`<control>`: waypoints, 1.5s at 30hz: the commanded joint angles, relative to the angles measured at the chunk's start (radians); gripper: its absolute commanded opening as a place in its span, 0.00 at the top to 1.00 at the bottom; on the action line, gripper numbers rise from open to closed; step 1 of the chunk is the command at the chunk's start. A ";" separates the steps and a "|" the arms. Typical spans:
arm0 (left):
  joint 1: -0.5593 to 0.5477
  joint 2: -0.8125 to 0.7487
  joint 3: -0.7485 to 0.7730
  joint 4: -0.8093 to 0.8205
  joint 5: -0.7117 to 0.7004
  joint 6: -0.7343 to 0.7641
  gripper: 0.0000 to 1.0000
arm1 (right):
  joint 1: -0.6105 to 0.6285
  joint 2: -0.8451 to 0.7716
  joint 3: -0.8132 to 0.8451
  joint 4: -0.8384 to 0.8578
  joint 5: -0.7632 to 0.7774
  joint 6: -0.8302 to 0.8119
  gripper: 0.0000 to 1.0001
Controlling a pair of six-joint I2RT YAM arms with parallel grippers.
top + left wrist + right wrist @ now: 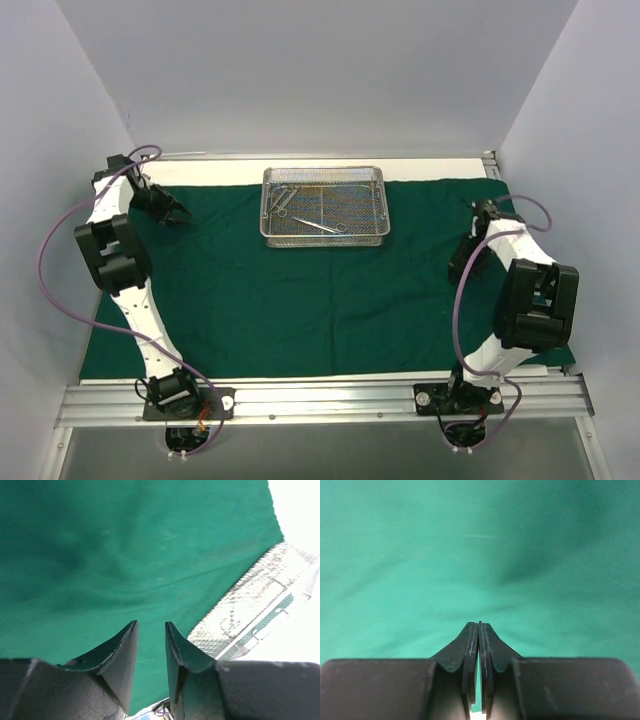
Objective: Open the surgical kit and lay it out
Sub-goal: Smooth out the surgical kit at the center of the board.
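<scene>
The dark green drape (300, 300) of the surgical kit lies spread flat over the table. On its far middle stands the silver wire-mesh tray (325, 240), with slim steel instruments (320, 225) lying inside. My left gripper (180, 215) hovers over the drape's far left, left of the tray. In the left wrist view it (150, 623) is open with only drape (125, 545) showing between the jaws and the tray (250, 600) off to the right. My right gripper (462, 265) is low over the drape's right side. In the right wrist view it (479, 623) is shut, holding nothing, with drape (480, 545) below.
White walls close in the table on the left, right and back. A bare white strip of table (430, 170) runs behind the drape. An aluminium rail (320, 400) carrying both arm bases runs along the near edge, with purple cables (50, 280) looping beside the arms.
</scene>
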 commanded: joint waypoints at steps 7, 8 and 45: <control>-0.023 0.117 0.185 0.139 0.106 -0.058 0.63 | 0.340 -0.002 0.202 0.109 -0.346 0.083 1.00; -0.023 0.151 0.208 0.132 0.106 -0.062 0.64 | 0.363 0.016 0.204 0.127 -0.358 0.095 1.00; 0.009 0.101 0.434 -0.052 -0.096 0.016 0.60 | 0.639 0.062 0.325 0.197 -0.294 0.177 1.00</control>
